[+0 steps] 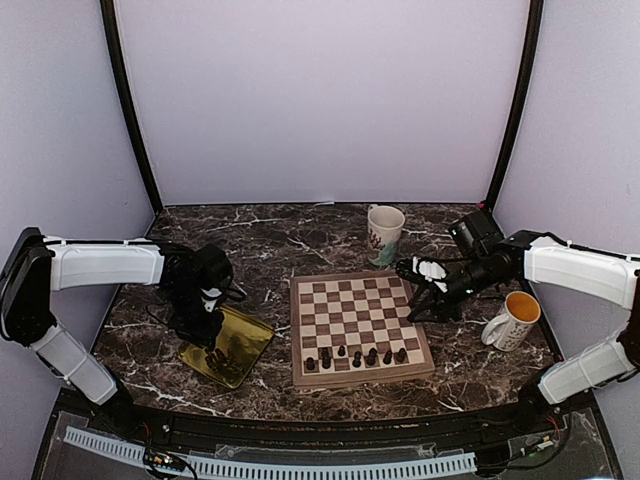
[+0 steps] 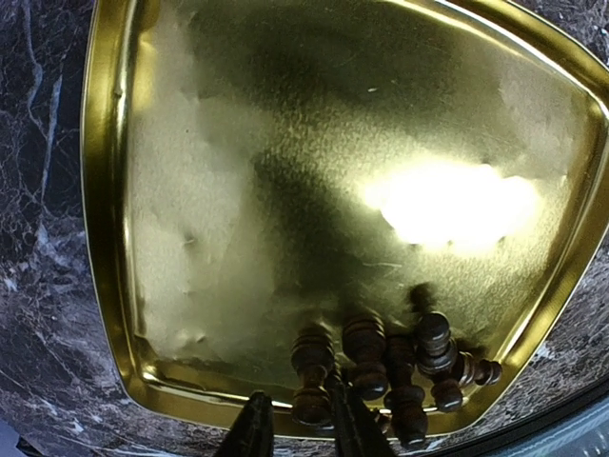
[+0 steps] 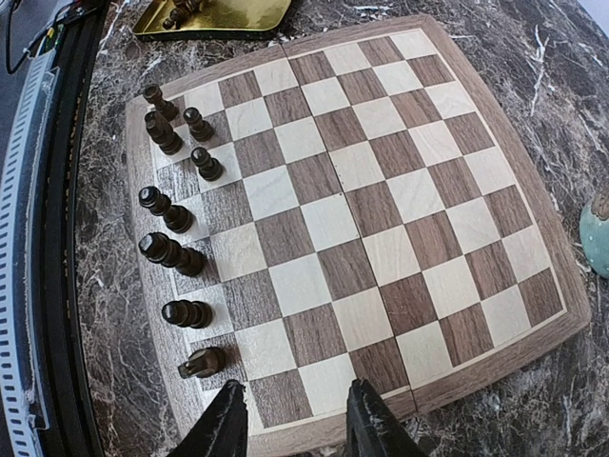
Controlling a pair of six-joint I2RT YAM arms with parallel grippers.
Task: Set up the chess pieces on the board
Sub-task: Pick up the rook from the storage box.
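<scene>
From above and behind the arm bases we look forward and down over the whole counter [image 1: 250, 235]. Our left wrist view sits close above the gold tray [image 2: 285, 143], facing nearly straight down. Our right wrist view looks leftward across the board [image 3: 328, 221] from its right edge to that tray, and the overhead view holds both.

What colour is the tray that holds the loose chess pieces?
Shiny gold; the tray shows best in the left wrist view.
</scene>
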